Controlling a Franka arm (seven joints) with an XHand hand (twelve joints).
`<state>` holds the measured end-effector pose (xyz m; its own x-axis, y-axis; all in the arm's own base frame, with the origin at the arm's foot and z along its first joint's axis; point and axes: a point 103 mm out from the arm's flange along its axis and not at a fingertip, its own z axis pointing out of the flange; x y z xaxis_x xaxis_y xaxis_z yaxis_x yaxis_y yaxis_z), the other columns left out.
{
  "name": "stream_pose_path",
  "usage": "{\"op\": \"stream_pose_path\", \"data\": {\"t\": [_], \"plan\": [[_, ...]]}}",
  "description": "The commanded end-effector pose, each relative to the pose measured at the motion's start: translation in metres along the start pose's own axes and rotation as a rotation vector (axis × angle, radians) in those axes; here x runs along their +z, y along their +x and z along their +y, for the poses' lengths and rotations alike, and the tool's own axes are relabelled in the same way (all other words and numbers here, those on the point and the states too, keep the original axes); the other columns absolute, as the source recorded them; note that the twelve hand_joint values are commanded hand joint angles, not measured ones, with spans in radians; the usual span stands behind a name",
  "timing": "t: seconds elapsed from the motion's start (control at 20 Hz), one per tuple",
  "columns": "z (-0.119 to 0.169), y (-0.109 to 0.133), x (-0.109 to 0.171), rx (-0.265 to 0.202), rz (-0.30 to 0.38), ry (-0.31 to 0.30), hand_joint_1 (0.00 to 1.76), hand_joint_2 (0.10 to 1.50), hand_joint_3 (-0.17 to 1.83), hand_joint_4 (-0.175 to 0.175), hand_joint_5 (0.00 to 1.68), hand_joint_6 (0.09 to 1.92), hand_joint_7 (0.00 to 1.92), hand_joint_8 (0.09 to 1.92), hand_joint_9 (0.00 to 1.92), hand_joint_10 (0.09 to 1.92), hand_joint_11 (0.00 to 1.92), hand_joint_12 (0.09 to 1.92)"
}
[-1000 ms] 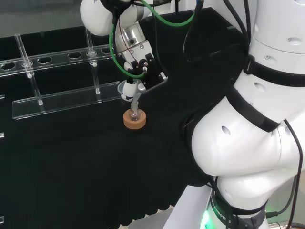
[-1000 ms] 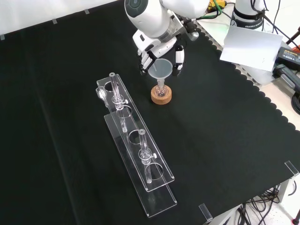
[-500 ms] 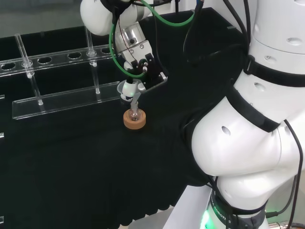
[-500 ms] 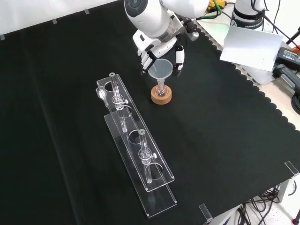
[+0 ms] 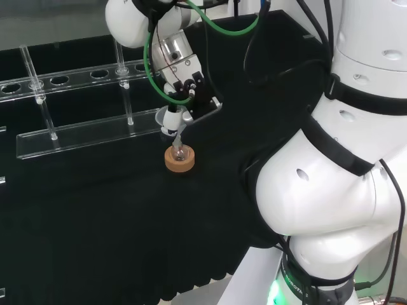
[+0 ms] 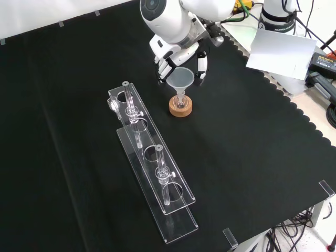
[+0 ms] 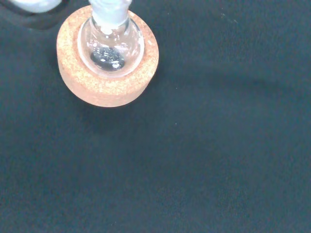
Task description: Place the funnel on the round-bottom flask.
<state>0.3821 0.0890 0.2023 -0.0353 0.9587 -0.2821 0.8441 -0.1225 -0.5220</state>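
Observation:
A small round-bottom flask (image 6: 180, 103) sits on a cork ring (image 6: 181, 110) near the middle of the cloth. The clear funnel (image 6: 180, 79) stands with its stem in the flask's neck, leaning a little in the head view (image 5: 168, 119). The hand (image 6: 201, 63) comes down from above, and its curled fingers bracket the funnel's rim on both sides. In the head view the hand (image 5: 189, 89) is just above the flask (image 5: 180, 151) and cork ring (image 5: 179, 161). Up close, the wrist view looks down on the flask bulb (image 7: 111, 44) in its cork ring (image 7: 104, 90).
A long clear test-tube rack (image 6: 152, 163) lies left of the flask in the front view, with upright tubes in it; in the head view the rack (image 5: 82, 132) stands behind the flask. A white sheet (image 6: 281, 50) lies off the cloth's edge at upper right.
The hand has stayed almost still over the flask. The funnel has settled a little lower in the neck. Flask and cork ring have not moved.

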Motion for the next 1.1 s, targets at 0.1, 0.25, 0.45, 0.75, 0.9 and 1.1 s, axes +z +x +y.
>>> {"op": "stream_pose_path", "data": {"t": [0.1, 0.25, 0.45, 0.75, 0.9, 1.1], "plan": [[0.0005, -0.0013, 0.0015, 0.002, 0.002, 0.004, 0.75, 0.7, 0.54, -0.048, 0.4, 0.53, 0.4, 0.74, 0.66, 0.58, 0.52, 1.28], [0.0003, -0.0017, 0.0018, 0.004, 0.0, 0.01, 0.74, 0.7, 0.54, -0.048, 0.4, 0.51, 0.39, 0.74, 0.64, 0.59, 0.51, 1.28], [-0.0001, -0.0008, 0.0013, 0.002, -0.004, 0.01, 0.74, 0.69, 0.54, -0.048, 0.41, 0.48, 0.39, 0.74, 0.63, 0.6, 0.5, 1.29], [-0.0028, -0.0032, 0.0055, -0.006, 0.009, 0.006, 0.74, 0.69, 0.54, -0.049, 0.41, 0.47, 0.38, 0.74, 0.63, 0.6, 0.49, 1.29], [-0.0032, -0.0037, 0.0045, -0.009, -0.002, 0.007, 0.74, 0.69, 0.54, -0.048, 0.41, 0.46, 0.37, 0.74, 0.62, 0.6, 0.49, 1.29], [-0.0037, -0.0041, 0.0052, -0.005, 0.002, 0.007, 0.73, 0.69, 0.54, -0.048, 0.41, 0.45, 0.37, 0.74, 0.62, 0.61, 0.49, 1.29]]}}
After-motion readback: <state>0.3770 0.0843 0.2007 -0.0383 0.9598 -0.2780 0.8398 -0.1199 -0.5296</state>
